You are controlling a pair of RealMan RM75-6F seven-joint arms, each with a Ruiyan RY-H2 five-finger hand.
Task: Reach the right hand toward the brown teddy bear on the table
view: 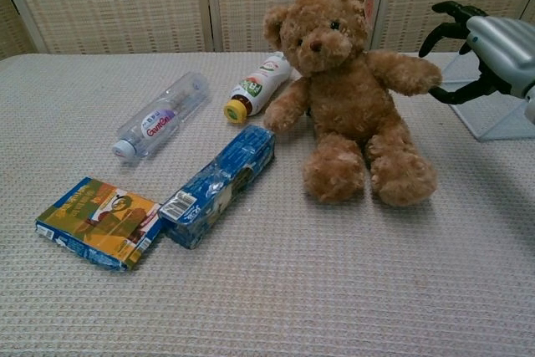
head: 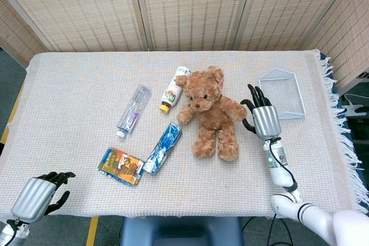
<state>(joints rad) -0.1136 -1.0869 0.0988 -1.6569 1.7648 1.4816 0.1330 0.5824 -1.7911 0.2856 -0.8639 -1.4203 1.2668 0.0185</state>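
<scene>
Brown teddy bear (head: 210, 112) sits mid-table on the woven cloth, facing the near edge, arms spread. Right hand (head: 262, 116) just right of the bear's outstretched paw, fingers apart and holding nothing; in the chest view the fingertips (view: 441, 31) hover beside that paw, contact unclear. Wire basket (head: 281, 99) lies just right of and beyond the hand. Left of the bear: small yellow-capped drink bottle (head: 174, 89) close to its other arm, clear water bottle (head: 133, 110), blue packet (head: 163, 147), colourful box (head: 121, 165). Left hand (head: 41, 192) at the near left corner, fingers curled in, empty.

Risk: bear is soft and upright; a sideways push on the paw would likely tip it onto the drink bottle. Hand drifting right could snag the basket.
</scene>
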